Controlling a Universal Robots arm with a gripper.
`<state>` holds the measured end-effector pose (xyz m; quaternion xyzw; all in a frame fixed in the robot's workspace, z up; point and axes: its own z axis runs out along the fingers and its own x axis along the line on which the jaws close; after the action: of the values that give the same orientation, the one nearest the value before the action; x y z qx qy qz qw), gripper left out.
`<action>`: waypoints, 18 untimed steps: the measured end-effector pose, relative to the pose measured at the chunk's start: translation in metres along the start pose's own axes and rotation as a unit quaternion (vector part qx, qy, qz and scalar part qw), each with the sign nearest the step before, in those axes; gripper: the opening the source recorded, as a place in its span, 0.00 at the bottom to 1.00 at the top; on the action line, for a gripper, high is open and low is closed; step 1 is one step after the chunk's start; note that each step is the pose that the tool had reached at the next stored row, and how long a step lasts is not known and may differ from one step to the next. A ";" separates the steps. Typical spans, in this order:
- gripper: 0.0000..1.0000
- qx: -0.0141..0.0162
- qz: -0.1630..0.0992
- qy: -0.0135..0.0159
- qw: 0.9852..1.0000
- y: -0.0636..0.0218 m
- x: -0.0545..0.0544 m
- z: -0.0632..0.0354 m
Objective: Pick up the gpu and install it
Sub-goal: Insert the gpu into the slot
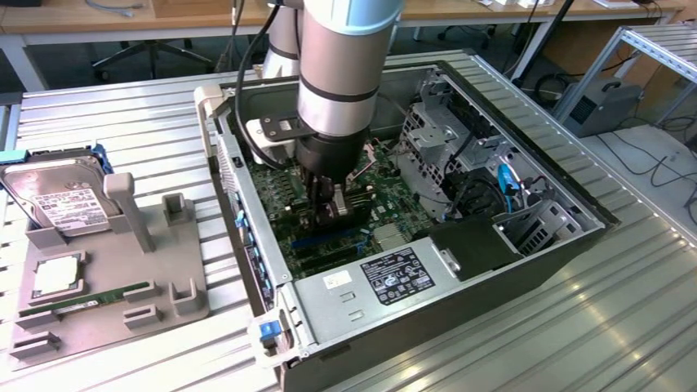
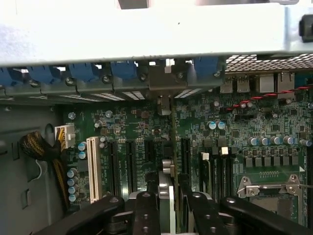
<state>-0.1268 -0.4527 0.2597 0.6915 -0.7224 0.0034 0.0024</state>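
- The arm [image 1: 339,73] reaches straight down into the open case [image 1: 544,245], which lies on its side on the ribbed metal tabletop [image 1: 120,131].
- The gripper [image 1: 325,214] hangs low over the green motherboard [image 1: 381,192], at the slot area near the case's rear wall.
- In the wrist view the gripper [image 2: 168,208] has its black fingers [image 2: 146,215] clamped on the gpu [image 2: 168,166] — a thin card seen edge-on, running straight away from the camera.
- The gpu's silver bracket [image 2: 167,81] sits against the rear wall, between the blue slot clips [image 2: 122,71].
- The card's lower edge lines up with a black slot [image 2: 185,156] on the motherboard — whether it is fully seated, I cannot tell.
- A white slot [image 2: 94,169] stands off to one side, with yellow-and-black cables [image 2: 41,147] beyond it.
- On the exterior view's left, a grey holder [image 1: 109,278] sits on the tabletop, carrying a hard drive [image 1: 60,196], a green memory stick [image 1: 104,296] and a square chip [image 1: 57,276].
- The power supply [image 1: 376,290] with its black label fills the near corner of the case.
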 end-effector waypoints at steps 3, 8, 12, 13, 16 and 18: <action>0.27 0.000 0.000 0.003 1.000 0.0003 0.000 0.0000; 0.27 0.001 0.001 0.010 1.000 0.0004 0.000 -0.0018; 0.27 0.001 0.001 0.013 1.000 0.0005 -0.002 -0.0042; 0.27 0.001 0.001 0.013 1.000 0.0005 -0.003 -0.0041; 0.27 0.001 0.001 0.013 1.000 0.0013 -0.004 -0.0042; 0.27 0.001 0.001 0.013 1.000 0.0036 -0.004 -0.0042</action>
<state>-0.1302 -0.4485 0.2638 0.6907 -0.7229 0.0133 0.0116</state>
